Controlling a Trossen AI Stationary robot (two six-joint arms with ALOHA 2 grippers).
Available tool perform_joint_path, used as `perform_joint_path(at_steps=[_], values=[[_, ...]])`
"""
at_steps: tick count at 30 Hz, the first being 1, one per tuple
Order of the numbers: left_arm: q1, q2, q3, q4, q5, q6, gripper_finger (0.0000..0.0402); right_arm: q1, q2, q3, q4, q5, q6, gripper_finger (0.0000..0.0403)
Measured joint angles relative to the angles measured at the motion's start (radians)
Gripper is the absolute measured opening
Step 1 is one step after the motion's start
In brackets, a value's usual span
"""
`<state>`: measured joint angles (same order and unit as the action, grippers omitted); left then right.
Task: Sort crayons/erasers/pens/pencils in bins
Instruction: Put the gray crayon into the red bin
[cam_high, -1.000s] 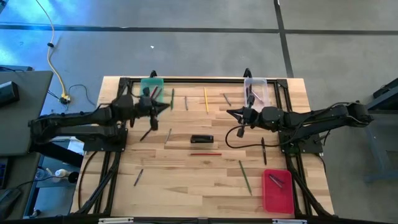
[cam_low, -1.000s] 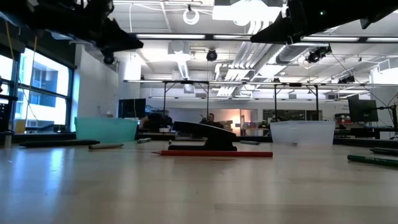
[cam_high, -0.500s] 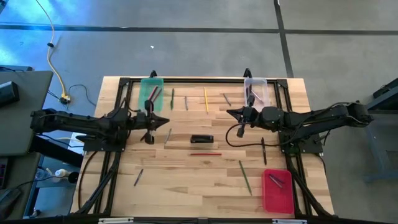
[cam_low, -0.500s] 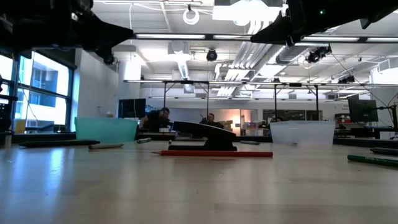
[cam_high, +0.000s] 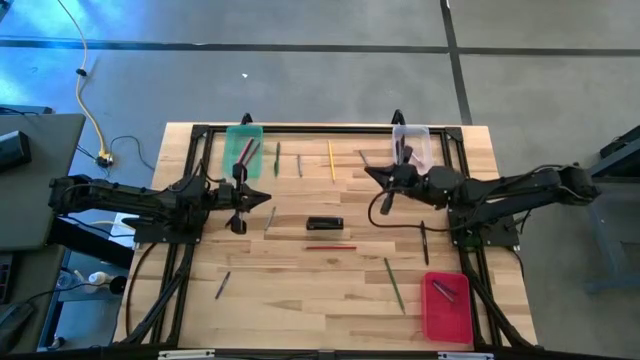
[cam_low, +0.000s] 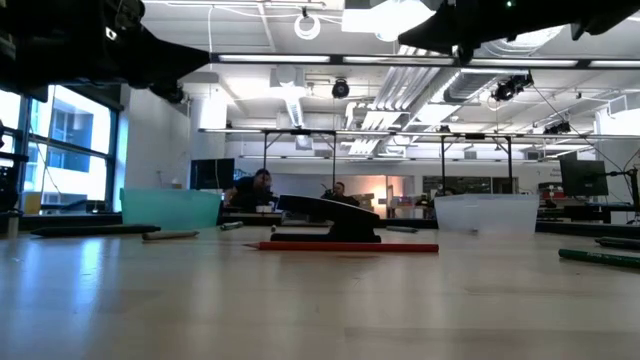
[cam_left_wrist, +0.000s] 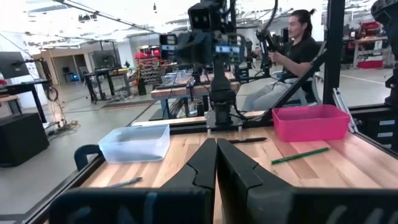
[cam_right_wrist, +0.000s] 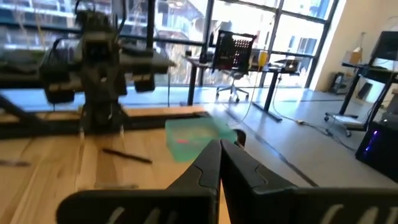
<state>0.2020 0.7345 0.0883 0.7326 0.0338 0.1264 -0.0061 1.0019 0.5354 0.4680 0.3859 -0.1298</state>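
Both grippers hover empty over the table – jaws together

The left gripper hangs just left of the black block, the right gripper up and to its right. The red pencil lies just below the block – the yellow pencil well above it. The green bin sits far upper left of the block, the clear bin upper right, the red bin lower right, with pens scattered around
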Motion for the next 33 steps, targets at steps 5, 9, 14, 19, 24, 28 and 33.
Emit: perform_joint_path(at_steps=[5, 9, 14, 19, 24, 28, 33], values=[[0.0, 0.0, 0.0, -0.003, 0.0, 0.008, 0.0003, -0.018, 0.0, 0.086, -0.169, 0.008, 0.061, 0.0], [0.0, 0.0, 0.0, -0.002, 0.0, 0.007, 0.0003, -0.035, 0.018, 0.183, -0.4, 0.071, 0.138, 0.0], [0.0, 0.0, 0.0, 0.001, 0.0, -0.011, 0.0003, -0.074, 0.082, 0.308, -0.643, 0.093, 0.226, 0.0], [0.0, 0.0, 0.0, -0.001, 0.0, -0.021, 0.0003, -0.145, 0.19, 0.446, -0.864, 0.092, 0.307, 0.0], [0.0, 0.0, 0.0, -0.001, 0.002, -0.029, 0.0003, -0.251, 0.326, 0.584, -1.05, -0.011, 0.374, 0.0001], [0.0, 0.0, 0.0, -0.002, 0.006, -0.028, 0.0003, -0.328, 0.435, 0.678, -1.12, -0.104, 0.392, 0.001], [0.0, 0.0, 0.0, -0.002, 0.007, -0.027, 0.0003, -0.392, 0.561, 0.781, -1.187, -0.15, 0.394, 0.0024]])
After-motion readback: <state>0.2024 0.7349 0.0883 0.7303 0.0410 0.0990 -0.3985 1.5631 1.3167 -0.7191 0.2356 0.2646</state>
